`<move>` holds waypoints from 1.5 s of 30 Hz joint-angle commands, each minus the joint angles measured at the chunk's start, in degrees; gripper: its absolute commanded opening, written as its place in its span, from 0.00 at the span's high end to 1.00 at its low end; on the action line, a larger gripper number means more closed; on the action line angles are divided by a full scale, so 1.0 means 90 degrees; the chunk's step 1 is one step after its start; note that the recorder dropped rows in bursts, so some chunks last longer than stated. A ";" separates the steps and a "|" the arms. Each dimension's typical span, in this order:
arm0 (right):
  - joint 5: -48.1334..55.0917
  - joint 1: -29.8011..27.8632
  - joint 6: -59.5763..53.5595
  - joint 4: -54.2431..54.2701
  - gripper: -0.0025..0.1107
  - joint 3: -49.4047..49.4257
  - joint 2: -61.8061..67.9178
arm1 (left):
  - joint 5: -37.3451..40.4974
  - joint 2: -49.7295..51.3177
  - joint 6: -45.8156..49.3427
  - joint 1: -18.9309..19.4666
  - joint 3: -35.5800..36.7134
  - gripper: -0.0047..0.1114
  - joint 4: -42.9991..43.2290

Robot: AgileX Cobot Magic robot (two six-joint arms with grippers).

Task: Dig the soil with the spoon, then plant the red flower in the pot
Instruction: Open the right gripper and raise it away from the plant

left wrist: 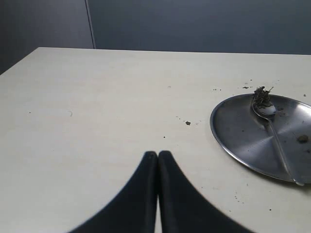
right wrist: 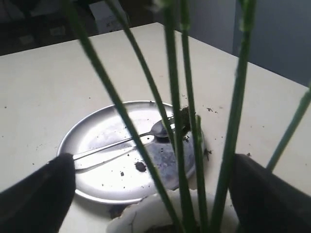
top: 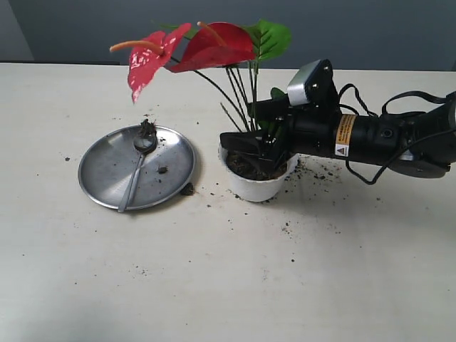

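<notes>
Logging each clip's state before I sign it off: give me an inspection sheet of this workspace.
Surface: pale table, speckled with soil crumbs around the pot.
Job's things: red flower stands in the white pot, stems upright; soil shows inside the rim. Spoon lies on the steel plate, a clump of soil on its bowl.
Clutter: a soil lump at the plate's edge.
Grippers: right gripper is open, a finger either side of the stems above the pot; left gripper is shut and empty over bare table.
Cables: black cables loop along the right arm.
Surroundings: grey wall behind.
</notes>
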 commanded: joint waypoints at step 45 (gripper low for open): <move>0.1646 -0.0033 0.0299 -0.0165 0.26 0.0047 -0.1441 | -0.0057 -0.0030 -0.0001 -0.0020 0.0031 0.96 -0.0001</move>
